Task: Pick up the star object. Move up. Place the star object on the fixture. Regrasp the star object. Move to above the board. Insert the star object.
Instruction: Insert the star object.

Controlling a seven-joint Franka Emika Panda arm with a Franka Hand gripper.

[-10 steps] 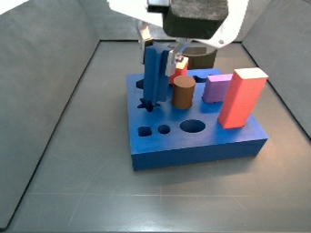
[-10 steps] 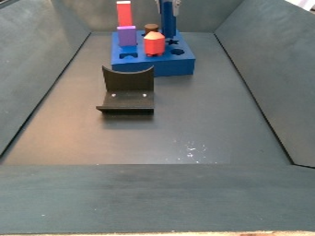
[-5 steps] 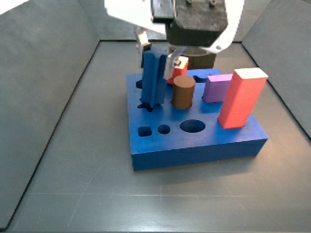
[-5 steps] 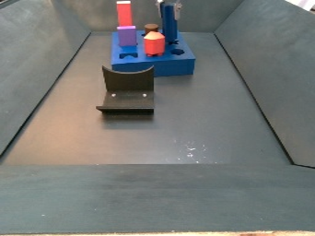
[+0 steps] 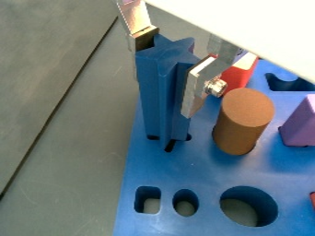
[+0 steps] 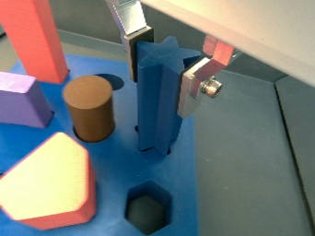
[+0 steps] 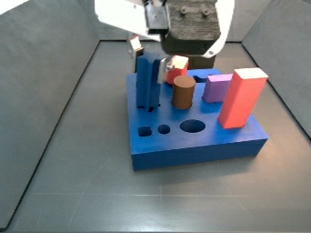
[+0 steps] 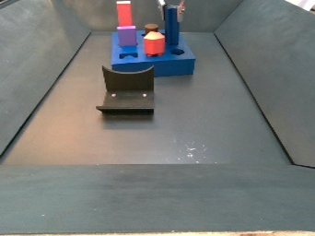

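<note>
The star object (image 7: 147, 82) is a tall blue star-section prism. It stands upright with its lower end just over a hole of the blue board (image 7: 201, 146). It also shows in both wrist views (image 5: 160, 92) (image 6: 157, 101) and small at the far end of a side view (image 8: 170, 28). My gripper (image 7: 155, 50) is above the board, its silver fingers (image 5: 197, 88) pressed on either side of the star's top. The gripper shows in both wrist views (image 5: 169, 69) (image 6: 164, 64). The dark fixture (image 8: 128, 89) stands on the floor in front of the board, with nothing on it.
On the board stand a brown cylinder (image 7: 183, 91), a purple block (image 7: 216, 88), a tall red block (image 7: 243, 96) and a red pentagon piece (image 6: 50, 180). Open holes show at the board's front (image 5: 250, 205) (image 6: 147, 207). Grey walls surround the floor.
The gripper has come down with the star in it, and the star's top now sits lower, closer to the board's hole. Nothing else has moved.
</note>
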